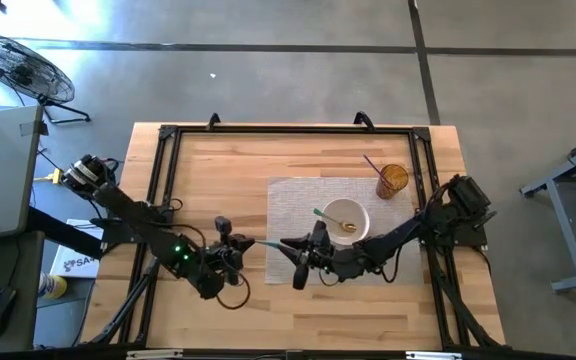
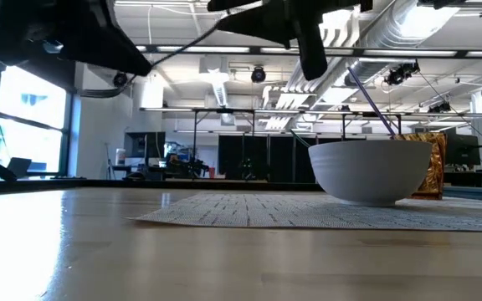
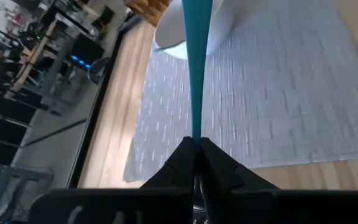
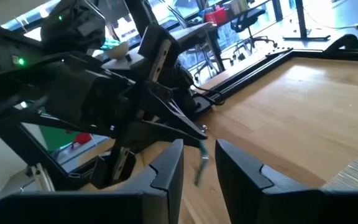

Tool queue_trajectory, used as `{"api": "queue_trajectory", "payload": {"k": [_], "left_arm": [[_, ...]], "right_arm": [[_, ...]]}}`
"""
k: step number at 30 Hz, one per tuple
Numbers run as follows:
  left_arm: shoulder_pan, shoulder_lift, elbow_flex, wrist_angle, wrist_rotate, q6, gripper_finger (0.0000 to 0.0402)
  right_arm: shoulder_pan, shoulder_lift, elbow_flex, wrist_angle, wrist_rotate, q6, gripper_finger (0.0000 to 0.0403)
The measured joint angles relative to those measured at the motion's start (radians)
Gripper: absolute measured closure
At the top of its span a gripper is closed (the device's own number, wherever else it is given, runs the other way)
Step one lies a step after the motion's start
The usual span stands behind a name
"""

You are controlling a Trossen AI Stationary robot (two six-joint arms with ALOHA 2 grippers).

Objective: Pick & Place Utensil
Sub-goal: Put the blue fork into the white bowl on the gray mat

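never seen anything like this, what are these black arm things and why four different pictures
They are two robot arms at a wooden table, each ending in a two-finger pincer. One picture looks straight down, one sits at table height, and two come from cameras on the wrists. On the table lies a grey placemat with a white bowl and an amber glass. The left pincer is shut on a teal utensil. The right pincer is open, facing it closely.
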State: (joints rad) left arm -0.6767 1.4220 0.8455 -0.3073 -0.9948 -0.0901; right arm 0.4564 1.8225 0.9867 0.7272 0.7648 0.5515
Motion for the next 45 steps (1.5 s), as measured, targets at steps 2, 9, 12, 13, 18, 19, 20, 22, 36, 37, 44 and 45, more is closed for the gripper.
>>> {"api": "queue_trajectory", "payload": {"k": [2,9,12,13,18,19,20,22,36,37,44,45], "left_arm": [[0.021,0.0,0.0,0.003,0.02,0.011,0.0397],[0.08,0.0,0.0,-0.002,0.05,0.016,0.0397],[0.084,0.0,0.0,-0.001,0.054,0.017,0.0397],[0.083,0.0,0.0,-0.001,0.055,0.017,0.0397],[0.081,0.0,0.0,0.002,0.062,0.016,0.0397],[0.081,0.0,0.0,0.002,0.062,0.016,0.0397],[0.081,0.0,0.0,0.001,0.063,0.015,0.0397],[0.081,0.0,0.0,0.001,0.063,0.015,0.0397],[0.081,0.001,0.0,-0.002,0.073,0.008,0.0397],[0.081,0.001,0.0,0.0,0.073,0.007,0.0397],[0.081,0.001,0.0,0.0,0.072,0.007,0.0397],[0.081,0.001,0.0,0.0,0.072,0.008,0.0397]], "right_arm": [[-0.009,0.0,0.0,-0.005,-0.006,0.001,0.0316],[-0.021,-0.001,0.0,-0.031,-0.035,0.037,0.0316],[-0.02,-0.001,0.0,-0.08,-0.014,0.075,0.0316],[-0.02,-0.001,0.0,-0.094,-0.002,0.079,0.0316],[-0.023,-0.001,0.0,-0.109,0.011,0.079,0.0316],[-0.025,-0.001,0.0,-0.11,0.011,0.08,0.0316],[-0.027,-0.001,0.0,-0.109,0.013,0.08,0.0316],[-0.03,-0.001,0.0,-0.095,0.011,0.079,0.0316],[-0.038,-0.001,0.0,-0.112,0.046,0.063,0.0316],[-0.041,-0.001,0.0,-0.127,0.044,0.077,0.0316],[-0.053,-0.001,0.0,-0.145,0.001,0.103,0.0316],[-0.053,-0.001,0.0,-0.145,-0.002,0.103,0.0316]]}}
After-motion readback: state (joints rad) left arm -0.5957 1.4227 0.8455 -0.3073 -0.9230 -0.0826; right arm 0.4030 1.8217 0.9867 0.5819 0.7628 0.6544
